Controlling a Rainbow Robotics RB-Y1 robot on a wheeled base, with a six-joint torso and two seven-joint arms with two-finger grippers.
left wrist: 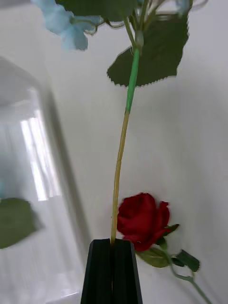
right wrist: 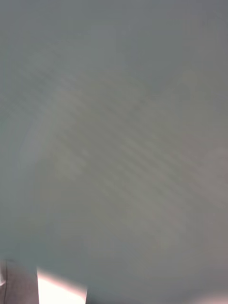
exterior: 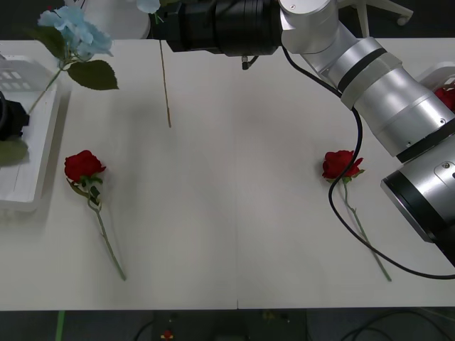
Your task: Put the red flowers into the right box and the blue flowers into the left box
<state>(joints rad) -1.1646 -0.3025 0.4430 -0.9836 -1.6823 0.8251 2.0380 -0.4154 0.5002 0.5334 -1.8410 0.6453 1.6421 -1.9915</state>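
Note:
My left gripper [left wrist: 113,244] is shut on the thin stem of a blue flower [left wrist: 61,21], whose pale bloom [exterior: 75,32] and big leaf hang over the table by the far end of the left box [exterior: 28,192]. The gripper [exterior: 8,117] sits over that white tray. My right arm reaches across the table's far side. Its gripper [exterior: 162,28] holds a second blue flower [exterior: 149,6] with the stem hanging straight down. Two red flowers lie on the table, one [exterior: 83,165] beside the left box and one [exterior: 340,164] at the right. The right box [exterior: 435,73] shows at the right edge.
A black cable [exterior: 341,206] from the right arm loops over the right rose's stem. Something red [exterior: 446,96] lies in the right box. The white table [exterior: 227,213] is bare between the two roses. A green leaf [left wrist: 16,221] lies in the left box.

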